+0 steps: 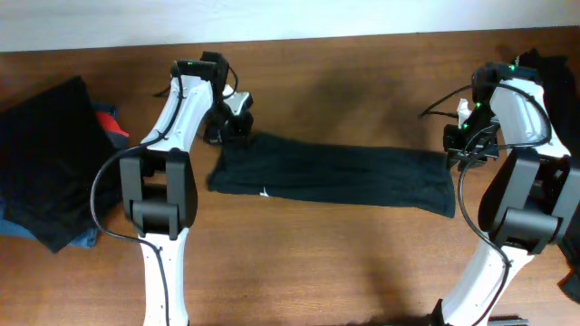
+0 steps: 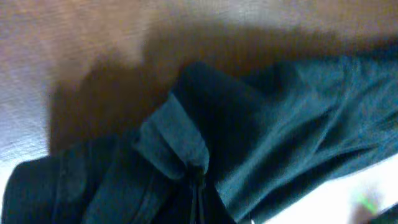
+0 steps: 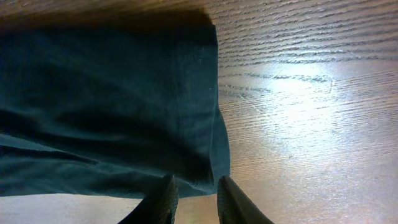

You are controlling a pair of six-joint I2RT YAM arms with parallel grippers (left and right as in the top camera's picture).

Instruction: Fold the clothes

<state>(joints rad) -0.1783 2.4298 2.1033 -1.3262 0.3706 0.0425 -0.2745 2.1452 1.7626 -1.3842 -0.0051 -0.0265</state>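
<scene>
One end of the black shirt (image 1: 335, 174) was being gripped: left gripper (image 2: 198, 177) clamped a corner; right gripper (image 3: 194, 186), jaws apart at the hem, likely needed closing next.

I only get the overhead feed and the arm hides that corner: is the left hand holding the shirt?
Observer: Yes. The left wrist view shows the left hand shut, with a bunched fold of the black shirt pinched in it.
Operator: And the right hand?
Observer: The right hand is open. Its fingers stand apart with bare table showing between them, and the shirt's edge lies right at the fingertips.
</scene>
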